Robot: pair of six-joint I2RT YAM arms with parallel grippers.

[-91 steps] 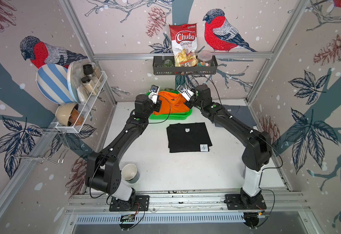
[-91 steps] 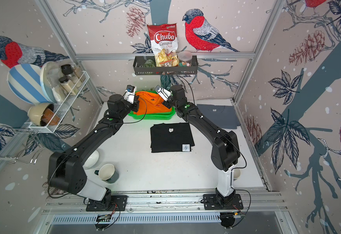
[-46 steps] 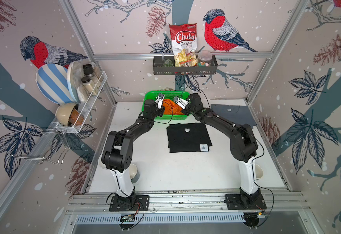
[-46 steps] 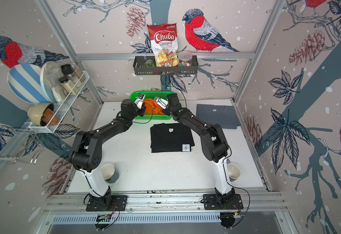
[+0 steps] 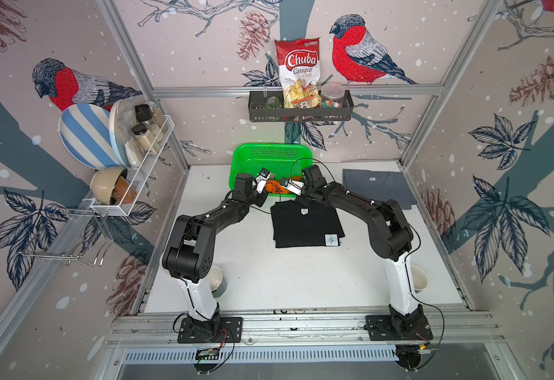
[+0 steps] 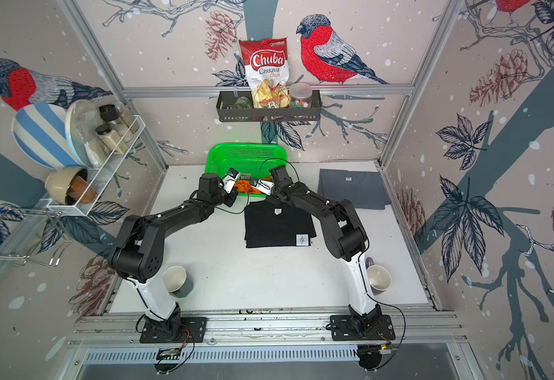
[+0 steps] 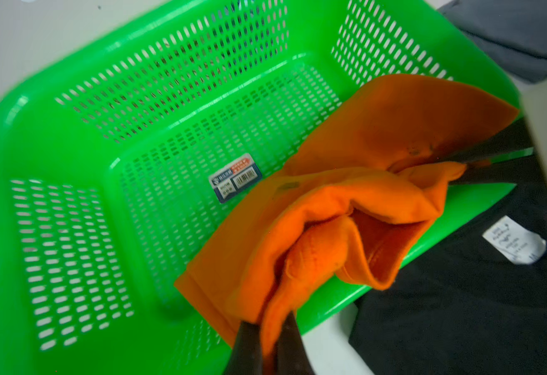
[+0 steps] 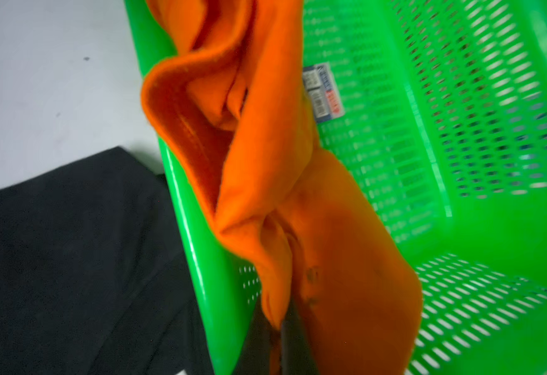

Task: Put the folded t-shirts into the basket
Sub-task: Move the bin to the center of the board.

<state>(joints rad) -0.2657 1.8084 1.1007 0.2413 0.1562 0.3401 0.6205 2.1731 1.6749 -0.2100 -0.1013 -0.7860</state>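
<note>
My left hand [image 7: 268,344] and right hand [image 8: 277,337] each pinch the orange t-shirt [image 7: 330,201], which drapes over the basket [image 7: 38,136] rim. I should advance both hands evenly, up-frame in a top view, before releasing.

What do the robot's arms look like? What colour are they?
The left arm and right arm match: chunky black tubes with round joints, each with a white bottom part on a black base plate. Thin black cables loop along them. The left end effector and right end effector have white pieces behind slim, dark, pointed fingers.
</note>
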